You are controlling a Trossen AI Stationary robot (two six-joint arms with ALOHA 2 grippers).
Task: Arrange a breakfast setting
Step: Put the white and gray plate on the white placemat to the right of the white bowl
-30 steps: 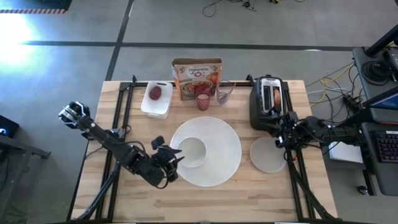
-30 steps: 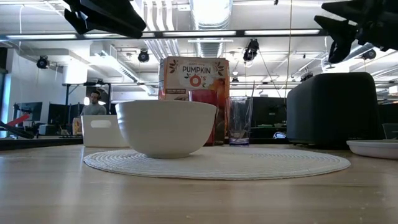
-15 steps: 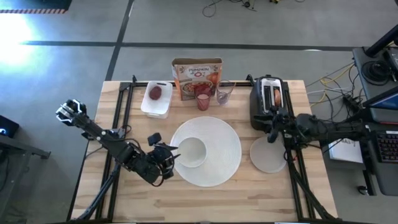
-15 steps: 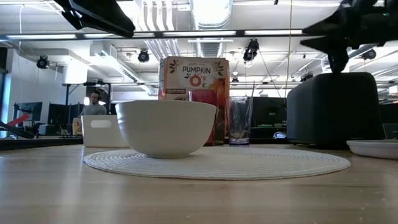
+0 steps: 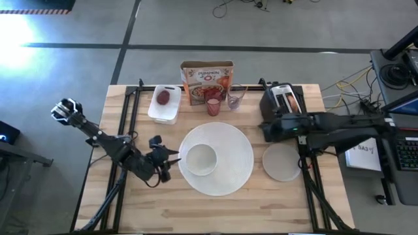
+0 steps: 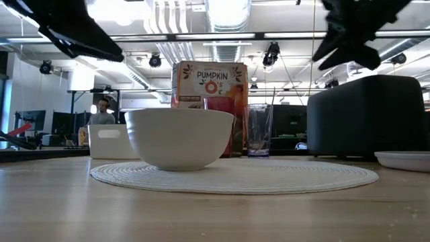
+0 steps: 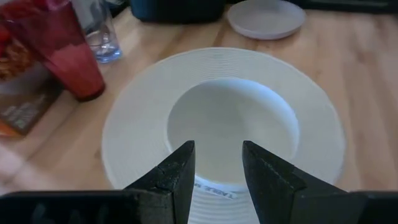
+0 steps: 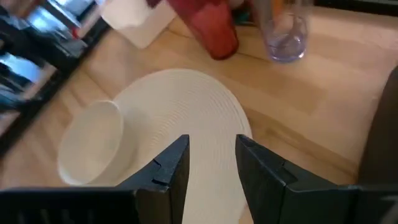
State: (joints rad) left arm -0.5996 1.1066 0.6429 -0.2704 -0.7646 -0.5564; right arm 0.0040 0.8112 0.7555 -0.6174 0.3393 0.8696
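The small white bowl (image 5: 200,158) sits upright on the big round white plate (image 5: 235,140) mid-table. Behind stand the pink cup (image 5: 213,105), clear stemless glass (image 5: 234,99) and cereal box (image 5: 207,81). Left gripper (image 5: 164,163) beside the plate and right gripper (image 5: 266,128) near the black toaster (image 5: 282,104) are both parted, empty.

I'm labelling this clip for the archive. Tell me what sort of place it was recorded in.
Most likely a robotics lab or workshop, not a home kitchen. The wooden table stands on a bare concrete floor, exposed ducts and ceiling lights run overhead, and a person sits among monitors behind the breakfast props.
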